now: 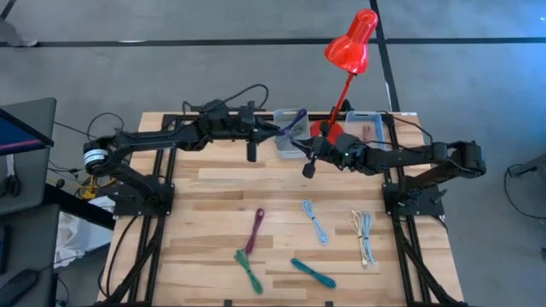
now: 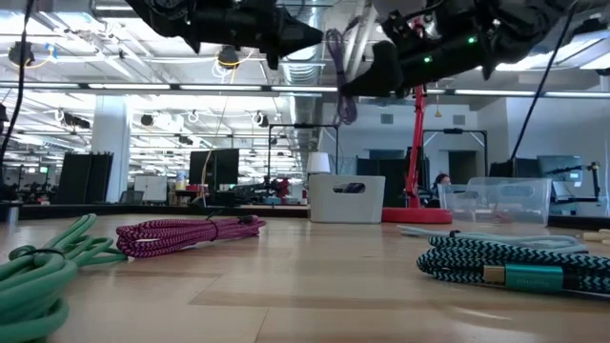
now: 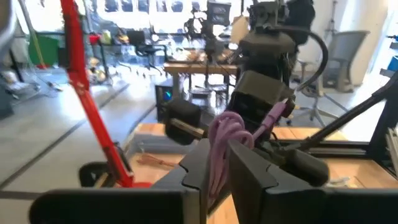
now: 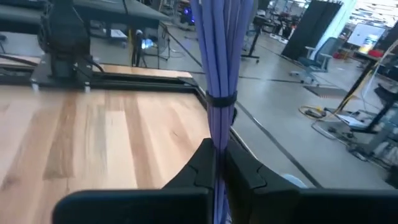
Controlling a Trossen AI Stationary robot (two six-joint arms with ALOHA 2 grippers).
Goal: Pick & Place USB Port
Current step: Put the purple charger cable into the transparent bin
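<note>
Wooden desk (image 1: 222, 183), bins at its far edge. Both end effectors, left (image 3: 214, 177) and right (image 4: 219, 163), clamped on one purple cable (image 2: 335, 59) above the bin (image 1: 290, 132). Risk: tugging apart, slipping, missing it.

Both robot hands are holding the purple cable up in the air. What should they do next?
Probably one should let go. The left pincer and right pincer both pinch the purple cable, held high over the white bin. Opening the left would let the right carry it off.

Pale planked wooden table (image 1: 213, 196) with smooth matt finish; braided cloth-sheathed magenta cable (image 2: 191, 232); glossy red lamp (image 1: 350, 47); translucent smooth plastic bin (image 2: 496, 200).
</note>
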